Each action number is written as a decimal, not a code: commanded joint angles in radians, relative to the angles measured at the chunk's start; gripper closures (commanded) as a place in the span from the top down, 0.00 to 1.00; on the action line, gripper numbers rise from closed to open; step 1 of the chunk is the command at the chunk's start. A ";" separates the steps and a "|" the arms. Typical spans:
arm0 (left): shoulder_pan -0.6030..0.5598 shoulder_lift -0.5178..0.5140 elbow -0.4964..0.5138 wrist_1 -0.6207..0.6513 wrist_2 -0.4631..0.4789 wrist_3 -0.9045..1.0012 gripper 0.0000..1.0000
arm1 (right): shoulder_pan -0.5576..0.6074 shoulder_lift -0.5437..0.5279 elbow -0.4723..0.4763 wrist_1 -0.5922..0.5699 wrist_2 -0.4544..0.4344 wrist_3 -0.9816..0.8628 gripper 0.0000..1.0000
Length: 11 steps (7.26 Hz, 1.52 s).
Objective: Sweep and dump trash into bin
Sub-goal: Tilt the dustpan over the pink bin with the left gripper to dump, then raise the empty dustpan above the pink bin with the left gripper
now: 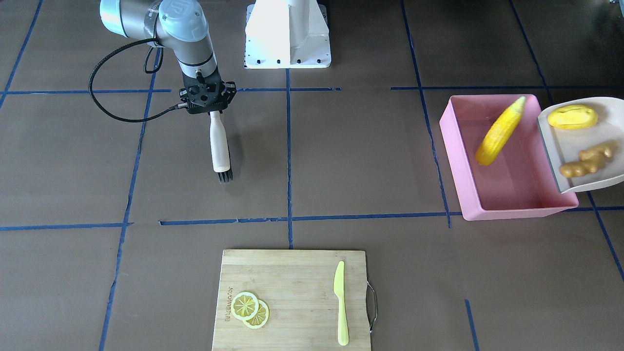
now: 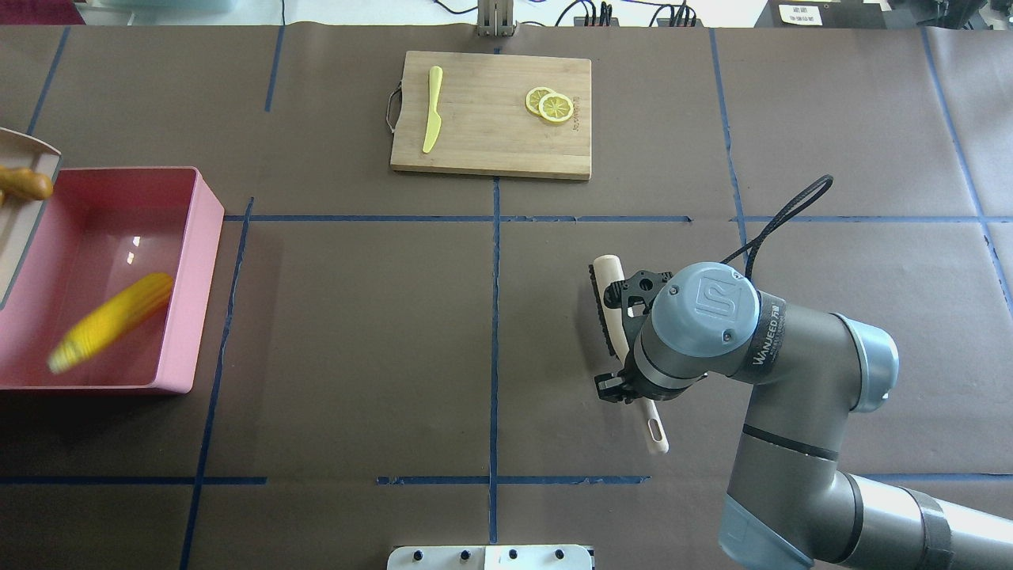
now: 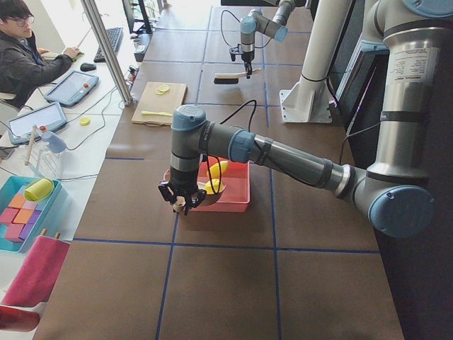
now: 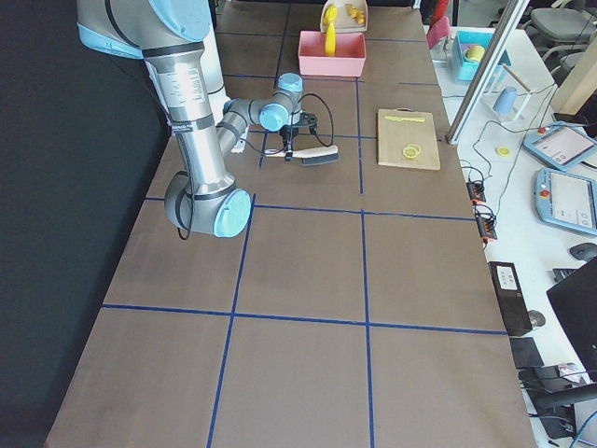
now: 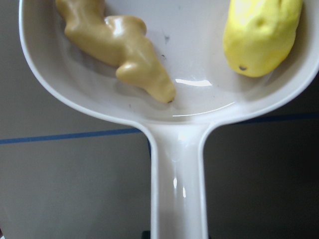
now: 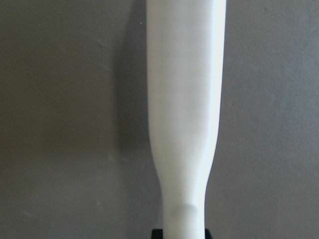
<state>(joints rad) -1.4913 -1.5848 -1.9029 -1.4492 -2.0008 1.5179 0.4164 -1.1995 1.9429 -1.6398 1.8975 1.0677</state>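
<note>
My left gripper (image 3: 180, 203) is shut on the handle of the cream-white dustpan (image 5: 179, 164) and holds it tilted over the pink bin (image 1: 516, 207). The corn cob (image 1: 499, 131) is blurred, inside the bin's walls. The yellow potato lump (image 1: 573, 117) and the ginger root (image 1: 587, 159) lie in the dustpan (image 1: 614, 117). My right gripper (image 1: 211, 111) is shut on the white handle of a brush (image 1: 219, 146), far from the bin, with the bristles low over the table.
A wooden cutting board (image 1: 292, 273) with two lemon slices (image 1: 249, 309) and a yellow-green knife (image 1: 341, 302) lies at the table's far side from the robot. The white robot base (image 1: 287, 34) stands at the middle.
</note>
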 commanded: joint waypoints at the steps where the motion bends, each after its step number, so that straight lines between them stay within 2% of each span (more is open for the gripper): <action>1: 0.002 0.000 -0.015 0.015 0.057 0.013 0.00 | -0.001 0.000 -0.001 0.000 0.000 0.000 0.00; 7: 0.008 -0.011 0.002 0.015 0.056 0.012 0.00 | -0.001 0.000 -0.001 0.000 -0.002 0.000 0.00; 8: 0.008 -0.014 0.008 0.019 0.012 0.004 0.00 | -0.001 0.000 -0.001 0.000 -0.002 0.005 0.00; 10: 0.008 -0.026 0.039 0.026 -0.198 -0.042 0.00 | -0.001 0.003 0.001 0.000 -0.002 0.024 0.00; 11: 0.008 -0.029 0.039 0.021 -0.257 -0.124 0.00 | -0.001 0.003 0.001 0.000 -0.002 0.026 0.00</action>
<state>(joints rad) -1.4834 -1.6080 -1.8712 -1.4262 -2.1683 1.4687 0.4157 -1.1973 1.9428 -1.6398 1.8960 1.0890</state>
